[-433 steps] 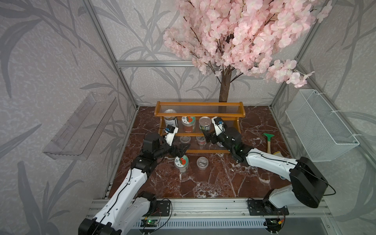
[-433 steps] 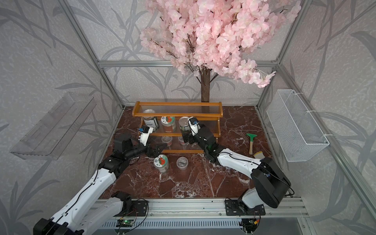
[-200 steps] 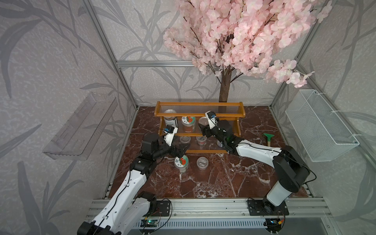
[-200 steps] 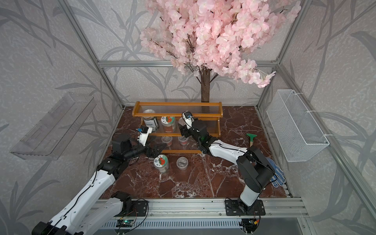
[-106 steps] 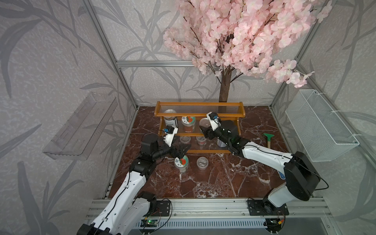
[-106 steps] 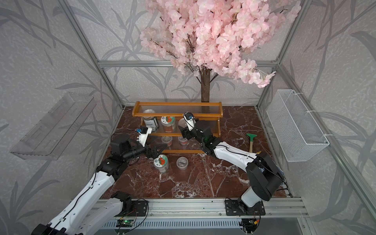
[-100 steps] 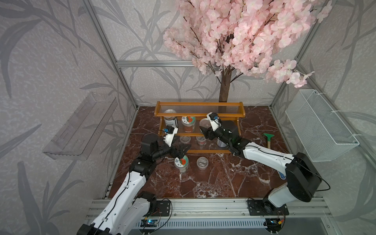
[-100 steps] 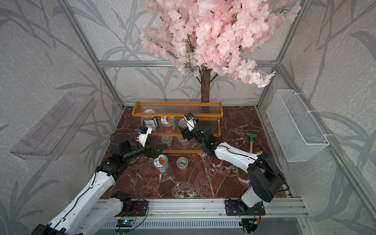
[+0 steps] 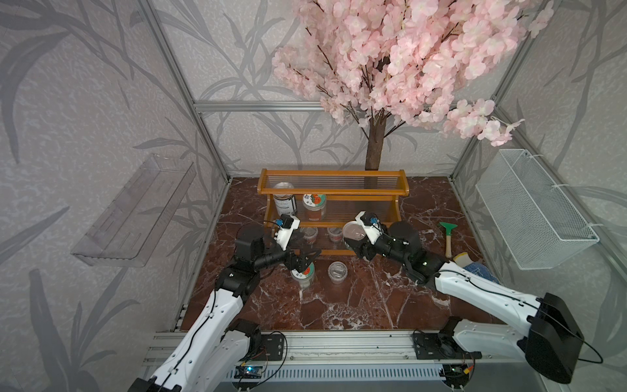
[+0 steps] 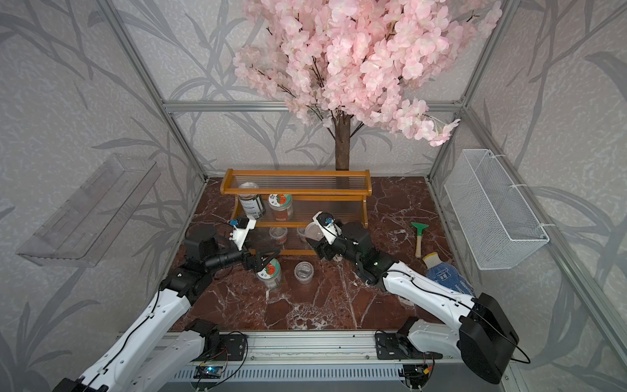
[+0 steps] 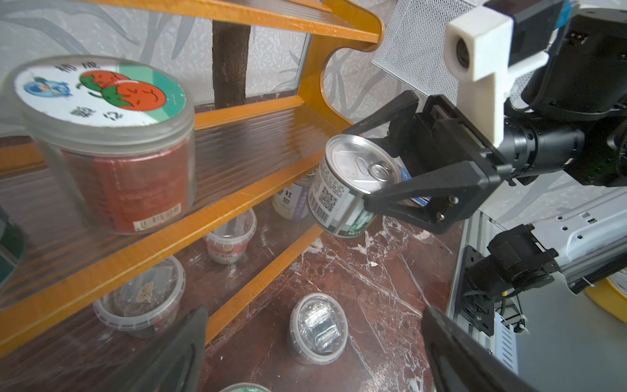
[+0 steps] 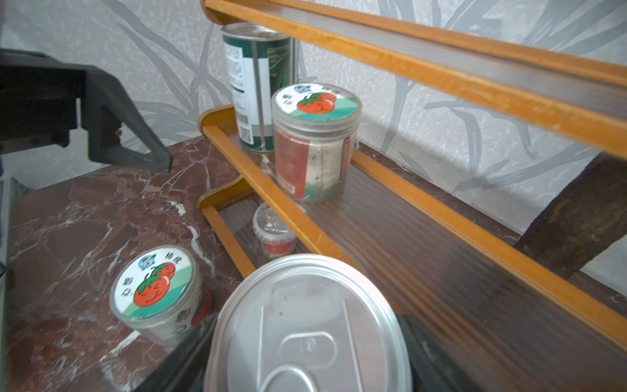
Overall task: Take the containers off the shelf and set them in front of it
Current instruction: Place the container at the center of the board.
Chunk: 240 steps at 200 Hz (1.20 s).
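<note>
- The right claw [image 11: 356, 166] was clamped on a tin [image 11: 342, 190], one finger on each side of the can wall, with the pull-tab lid facing up. It was off the shelf [image 9: 334, 196] and in the air by the right end of the lower tiers.
- The tin wasn't upright. Its long axis was tipped, with the lid leaning away from the shelf, so I'd say it needed levelling before the base met anything.
- What the put-down turned on: the bare tabletop [image 9: 373, 295] lay below the claw and toward the robot from it. The right arm was clearly the nearer one for that patch.
- The left claw [image 9: 303, 259] was wide open, holding nothing. It hung right over the tomato-lid jar [image 9: 303, 273], which stood on the tabletop in front of the shelf.
- A little clear cup [image 9: 337, 271] sat just beside that jar, also off the shelf.
- So the left half of the front strip was taken and the stretch right of the cup was open. Farther right were a green scraper [image 9: 448, 237] and a glove [image 9: 475, 268], well apart from the landing spot.
- The edge to watch was the shelf's orange front rail, near the tin's base. I'd guess pulling it out toward the robot first, then lowering.
- On the shelf:
  - a dark tin [image 9: 284, 200] and a second tomato jar [image 9: 314, 205] on the middle tier
  - two cups [image 9: 309, 234] on the bottom tier
  - another tin [image 11: 291, 203] just behind the held one, probably on the bottom tier, though I couldn't be sure
</note>
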### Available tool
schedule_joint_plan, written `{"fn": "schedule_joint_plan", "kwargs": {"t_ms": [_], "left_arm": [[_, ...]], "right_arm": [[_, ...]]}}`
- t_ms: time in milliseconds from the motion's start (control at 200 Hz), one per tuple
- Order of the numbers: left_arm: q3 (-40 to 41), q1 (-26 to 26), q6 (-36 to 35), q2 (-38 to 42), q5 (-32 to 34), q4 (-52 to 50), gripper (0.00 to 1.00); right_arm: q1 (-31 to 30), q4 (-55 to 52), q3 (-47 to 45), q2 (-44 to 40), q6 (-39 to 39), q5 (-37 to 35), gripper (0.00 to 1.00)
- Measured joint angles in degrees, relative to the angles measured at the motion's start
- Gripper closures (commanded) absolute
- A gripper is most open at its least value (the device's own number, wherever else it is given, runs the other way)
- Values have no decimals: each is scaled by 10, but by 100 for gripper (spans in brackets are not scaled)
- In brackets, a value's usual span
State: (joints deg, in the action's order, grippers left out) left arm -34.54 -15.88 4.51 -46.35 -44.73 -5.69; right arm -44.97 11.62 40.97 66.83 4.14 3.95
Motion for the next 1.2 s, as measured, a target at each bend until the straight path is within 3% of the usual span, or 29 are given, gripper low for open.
{"fn": "schedule_joint_plan", "kwargs": {"t_ms": [165, 500, 880, 1200], "left_arm": [[5, -24, 0, -3, -3, -3, 0], [14, -81, -3, -19, 3, -3, 0], [14, -90, -5, -29, 25, 1, 0], [14, -92, -5, -29, 31, 0, 0]], "right_arm": [[-38, -20, -67, -41, -18, -26, 38], [-58, -17, -183, -84, -87, -135, 37], [-89, 142, -236, 40, -126, -165, 33], [-89, 191, -243, 66, -125, -184, 26]]}}
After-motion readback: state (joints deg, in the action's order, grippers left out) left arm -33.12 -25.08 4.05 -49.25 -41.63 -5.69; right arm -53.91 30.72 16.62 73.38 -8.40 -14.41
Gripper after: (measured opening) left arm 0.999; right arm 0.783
